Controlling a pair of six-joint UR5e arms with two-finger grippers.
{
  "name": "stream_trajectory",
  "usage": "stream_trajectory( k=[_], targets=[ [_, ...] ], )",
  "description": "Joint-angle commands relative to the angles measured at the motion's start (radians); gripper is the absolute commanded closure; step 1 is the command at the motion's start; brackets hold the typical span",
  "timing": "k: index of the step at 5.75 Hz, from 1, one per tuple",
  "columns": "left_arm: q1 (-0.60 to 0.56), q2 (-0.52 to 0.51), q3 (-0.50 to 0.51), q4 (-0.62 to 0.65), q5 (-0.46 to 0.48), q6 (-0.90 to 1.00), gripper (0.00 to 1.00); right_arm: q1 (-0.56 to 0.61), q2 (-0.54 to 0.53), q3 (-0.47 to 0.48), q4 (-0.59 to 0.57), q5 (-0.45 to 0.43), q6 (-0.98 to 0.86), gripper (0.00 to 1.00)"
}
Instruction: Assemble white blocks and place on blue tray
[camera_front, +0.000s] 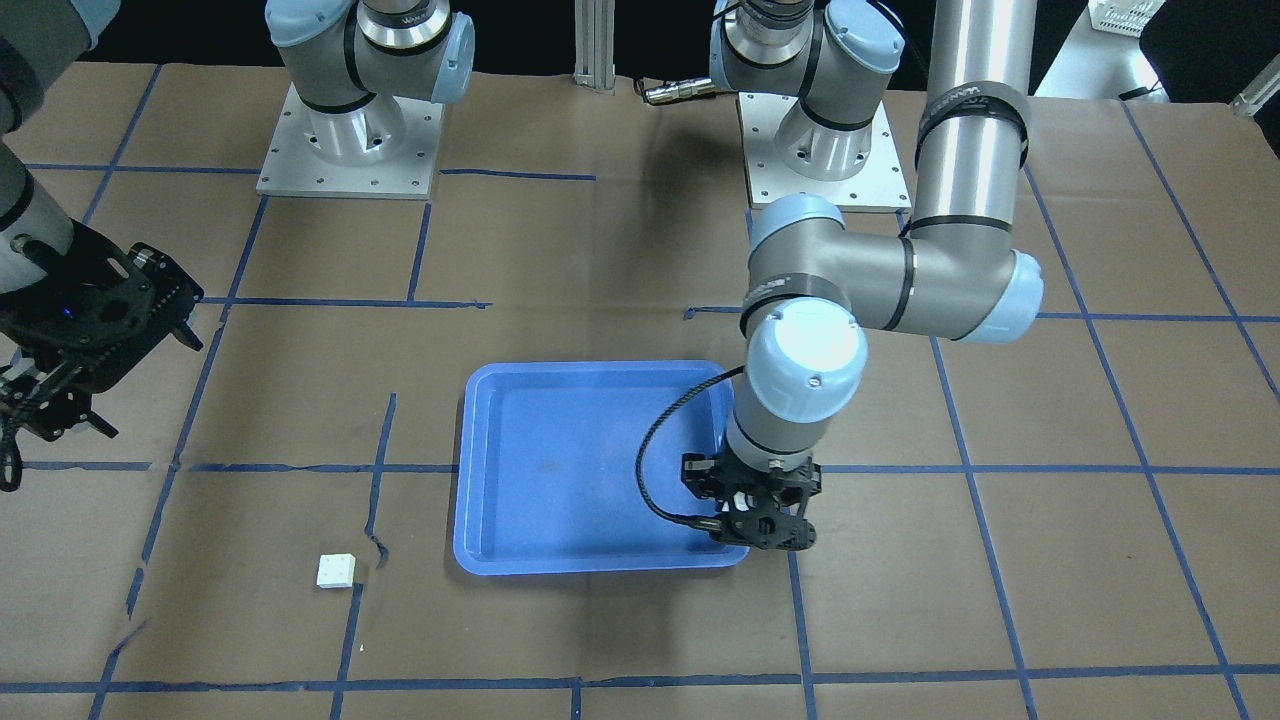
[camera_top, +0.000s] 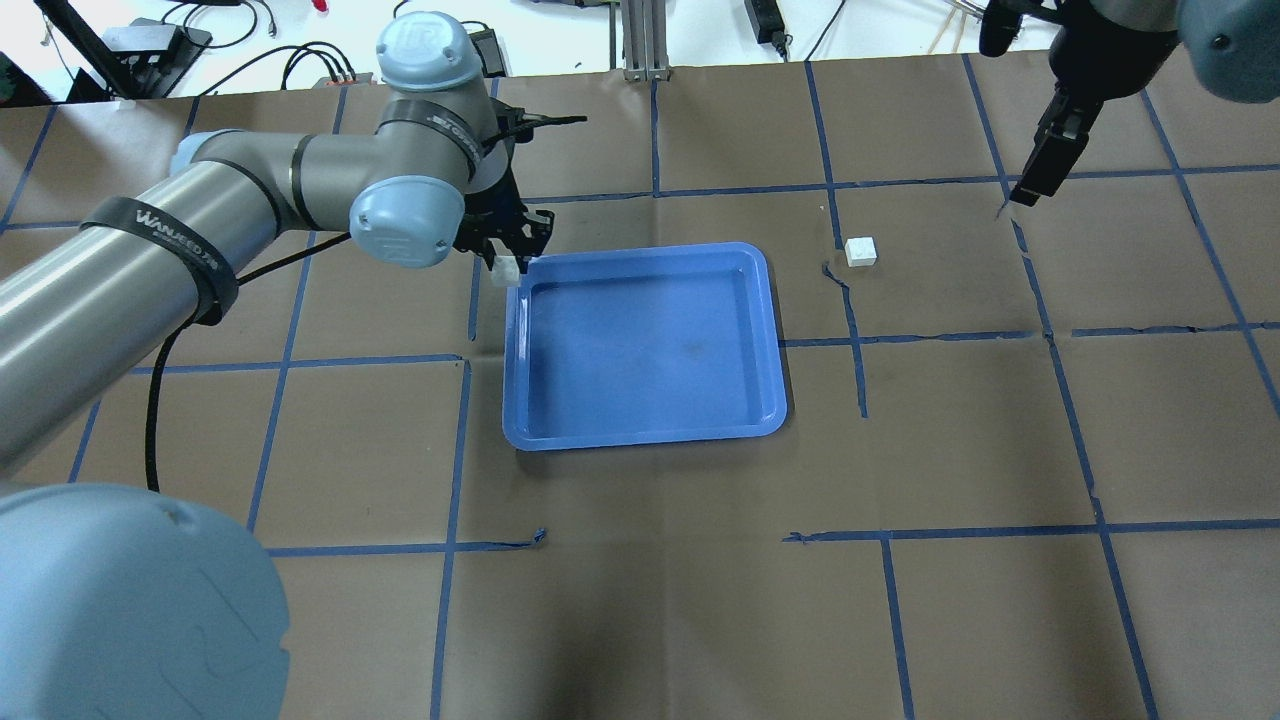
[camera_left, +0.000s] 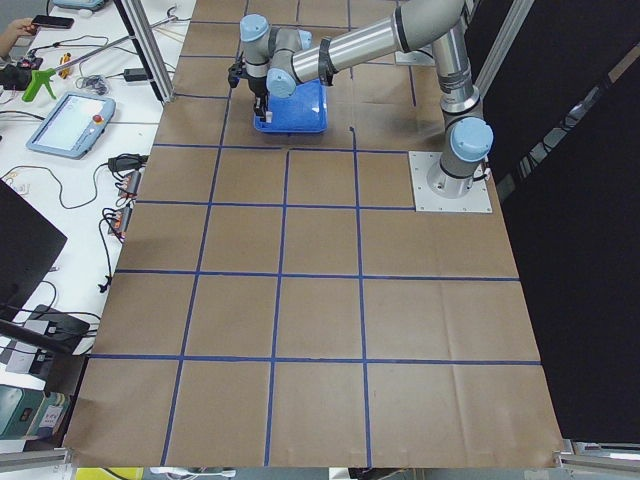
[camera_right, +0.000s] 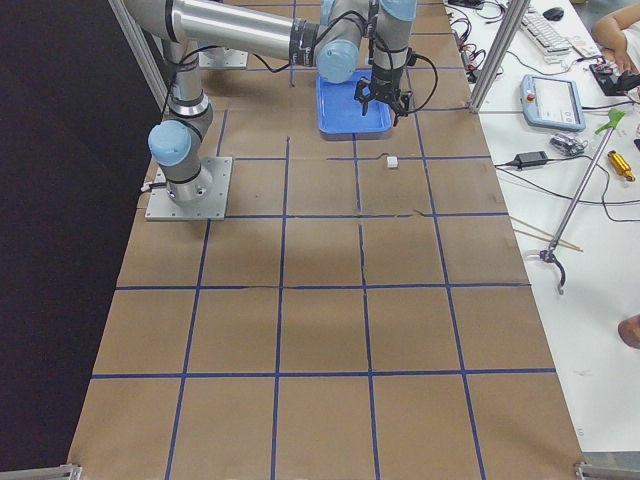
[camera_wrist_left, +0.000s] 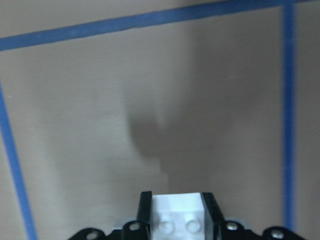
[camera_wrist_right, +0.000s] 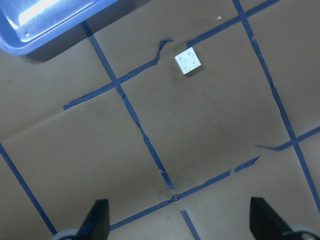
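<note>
Left gripper (camera_wrist_left: 177, 200) clamps first block (camera_wrist_left: 177, 217) by its flat sides. Right gripper (camera_wrist_right: 181, 220) hangs spread, second block (camera_wrist_right: 188, 60) well ahead of its fingers (camera_wrist_right: 98, 220). Judged light, rigid, slick; grip side walls.

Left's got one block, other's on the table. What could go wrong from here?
1. The held block in the left gripper hangs by the tray corner; lowering may clip the rim.
2. The loose block lies skewed to the open right gripper; a misaligned grasp could shove it.
</note>
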Motion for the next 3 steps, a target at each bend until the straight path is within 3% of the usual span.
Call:
stream_trajectory(
  k=[1, 3],
  targets=[
    [-0.128, -0.021, -0.013, 0.002, -0.005, -0.223, 0.79, 0.001, 0.059, -0.002, -0.030, 0.088, -0.283, 0.00],
    [-0.138, -0.027, -0.015, 0.014, 0.001, -0.138, 0.79, 0.001, 0.151, -0.003, -0.123, 0.212, -0.486, 0.00]
  ],
)
